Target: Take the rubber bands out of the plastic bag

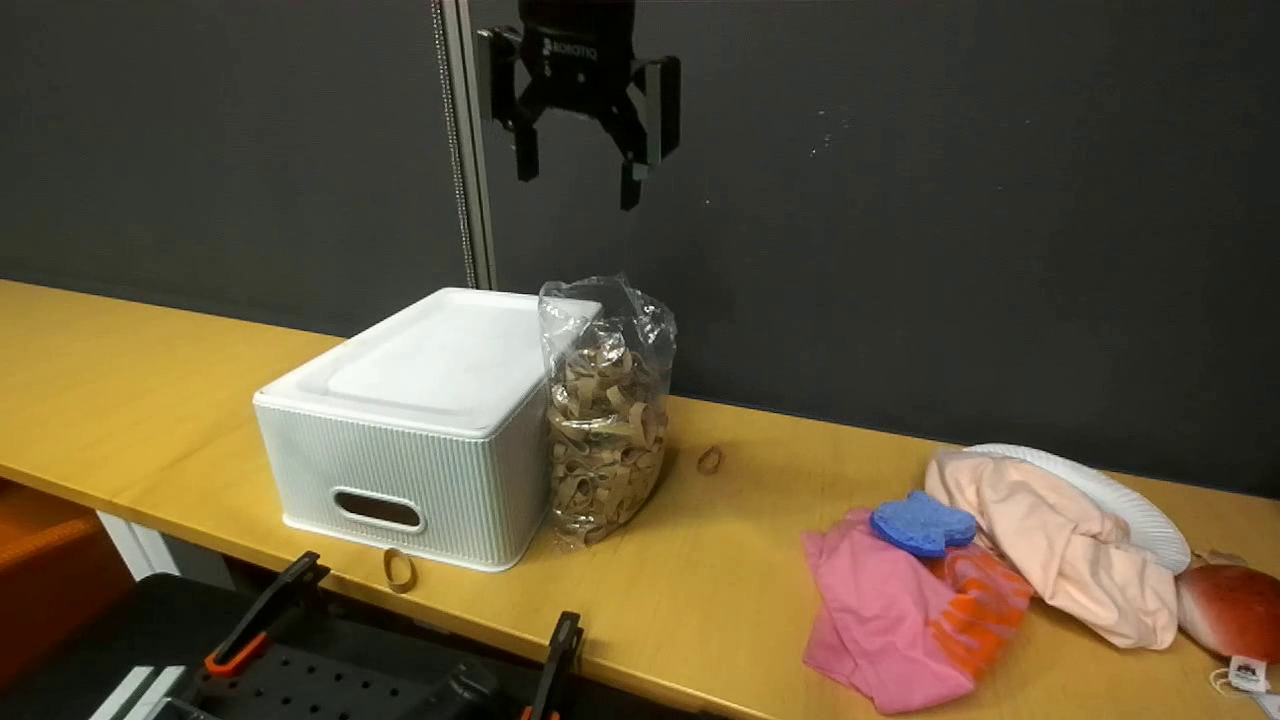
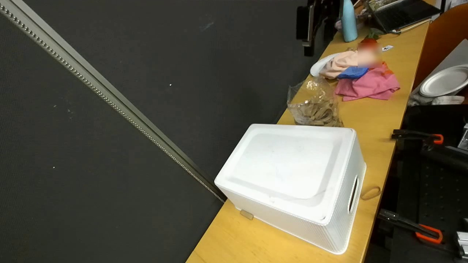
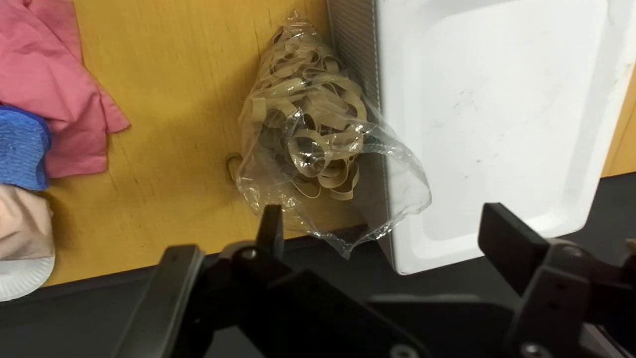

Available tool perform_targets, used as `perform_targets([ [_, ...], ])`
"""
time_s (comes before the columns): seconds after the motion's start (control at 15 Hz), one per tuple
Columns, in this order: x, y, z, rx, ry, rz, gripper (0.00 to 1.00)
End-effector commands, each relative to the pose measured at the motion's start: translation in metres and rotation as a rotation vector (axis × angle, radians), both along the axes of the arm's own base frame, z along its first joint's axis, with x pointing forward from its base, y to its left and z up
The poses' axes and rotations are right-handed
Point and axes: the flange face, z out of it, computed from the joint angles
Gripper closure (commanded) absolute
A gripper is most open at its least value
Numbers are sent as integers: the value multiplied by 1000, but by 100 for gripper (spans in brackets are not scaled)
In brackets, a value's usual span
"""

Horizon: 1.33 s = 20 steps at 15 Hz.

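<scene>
The clear plastic bag (image 1: 640, 300) stands upright on the wooden table against the white box, its top open. It also shows in an exterior view (image 2: 298, 96) and in the wrist view (image 3: 415, 184). Many tan rubber bands (image 1: 605, 440) fill its lower part; they show in the wrist view (image 3: 318, 144) through the open mouth. Loose rubber bands lie on the table, one right of the bag (image 1: 709, 460) and one at the front edge (image 1: 399, 570). My gripper (image 1: 578, 182) is open and empty, well above the bag. In an exterior view it is partly cut off (image 2: 309, 49).
The upturned white box (image 1: 430, 370) stands beside the bag. A dark wall panel (image 1: 900, 250) runs behind the table. Pink cloth (image 1: 880, 610), a blue sponge-like thing (image 1: 922, 523), peach cloth (image 1: 1050, 530) and a paper plate (image 1: 1150, 510) lie to one side. Clamps (image 1: 270, 610) grip the front edge.
</scene>
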Motion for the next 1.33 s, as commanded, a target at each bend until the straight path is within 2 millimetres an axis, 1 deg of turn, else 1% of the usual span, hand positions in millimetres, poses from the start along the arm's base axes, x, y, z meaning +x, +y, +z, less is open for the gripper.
perform_targets([
  [0.0, 38, -7, -22, 26, 25, 15, 2],
  [0.07, 45, -5, -29, 30, 36, 22, 20],
  [0.2, 55, -2, -36, 39, 48, 32, 31],
  [0.4, 67, 2, -42, 44, 61, 40, 57],
  [0.53, 73, 3, -47, 44, 65, 43, 70],
  [0.73, 81, 4, -54, 43, 75, 46, 94],
  [0.8, 83, 4, -57, 46, 77, 48, 99],
  [0.87, 85, 4, -62, 49, 83, 49, 100],
  [1.07, 88, 6, -75, 52, 102, 53, 100],
  [1.27, 85, 7, -87, 57, 122, 59, 100],
])
